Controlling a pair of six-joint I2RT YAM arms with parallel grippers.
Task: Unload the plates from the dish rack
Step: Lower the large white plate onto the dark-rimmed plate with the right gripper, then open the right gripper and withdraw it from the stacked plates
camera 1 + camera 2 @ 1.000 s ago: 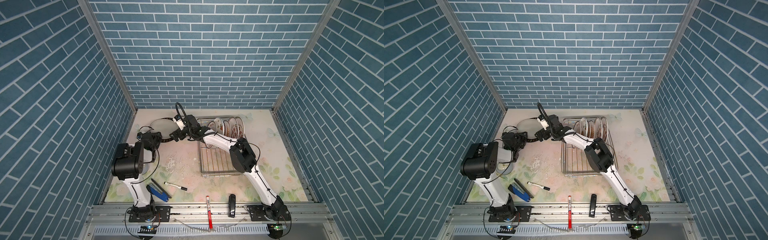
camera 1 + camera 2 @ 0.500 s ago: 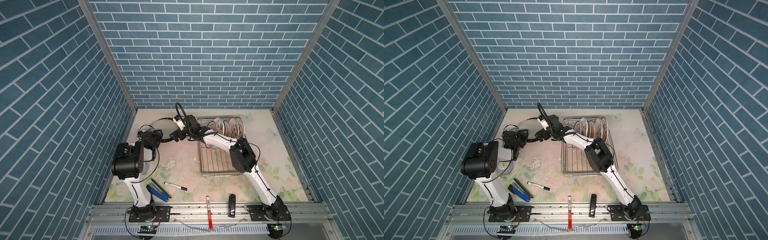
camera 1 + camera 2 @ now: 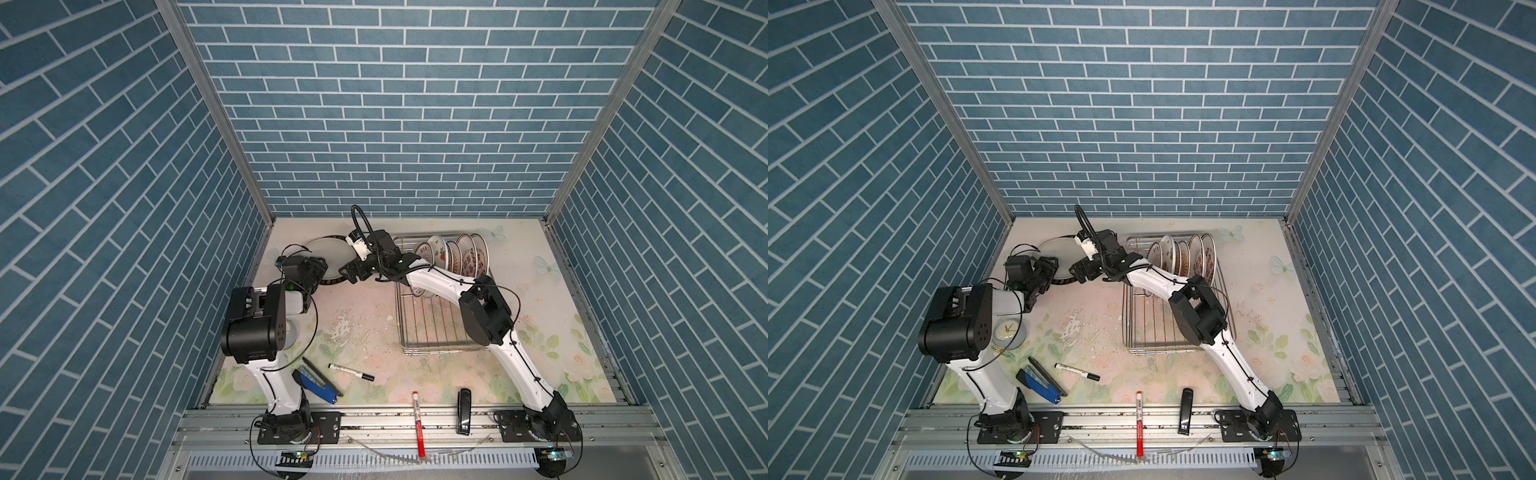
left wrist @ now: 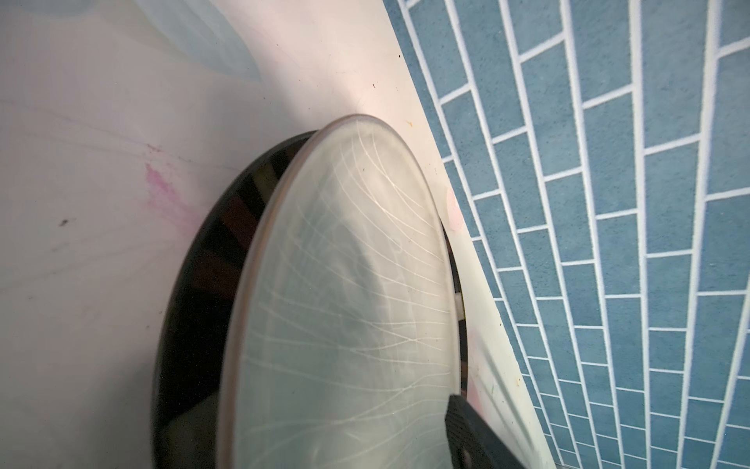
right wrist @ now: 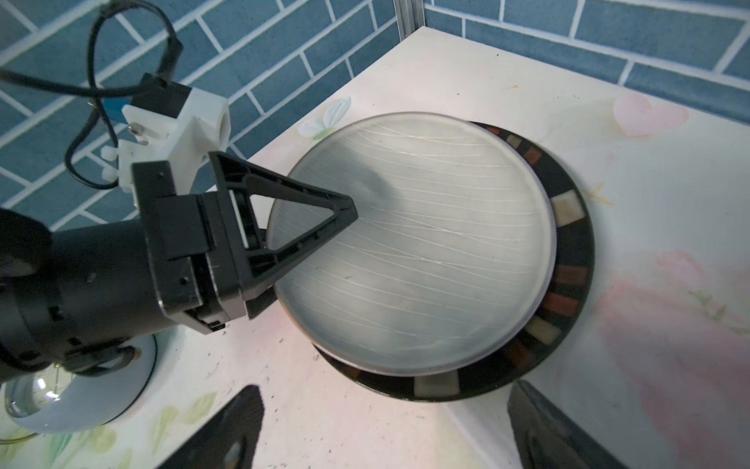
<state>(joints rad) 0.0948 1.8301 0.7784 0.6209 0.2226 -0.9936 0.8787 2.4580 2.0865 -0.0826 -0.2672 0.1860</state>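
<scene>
Grey plate (image 5: 410,251) atop dark plate (image 5: 570,247), floral tabletop (image 5: 657,292) (blue-brick walls (image 3: 395,124)); left hand (image 3: 320,268), right hand (image 3: 348,272) spread.

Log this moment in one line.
left end effector: open astride grey plate rim | grey plate: on dark-rimmed plate | right end effector: open, empty | dish rack: plates upright inside

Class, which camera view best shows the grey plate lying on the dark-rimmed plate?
Right wrist: the grey plate shows nearly whole, on the dark-rimmed plate. Left wrist crops it close; both top views show it small, partly hidden.
</scene>
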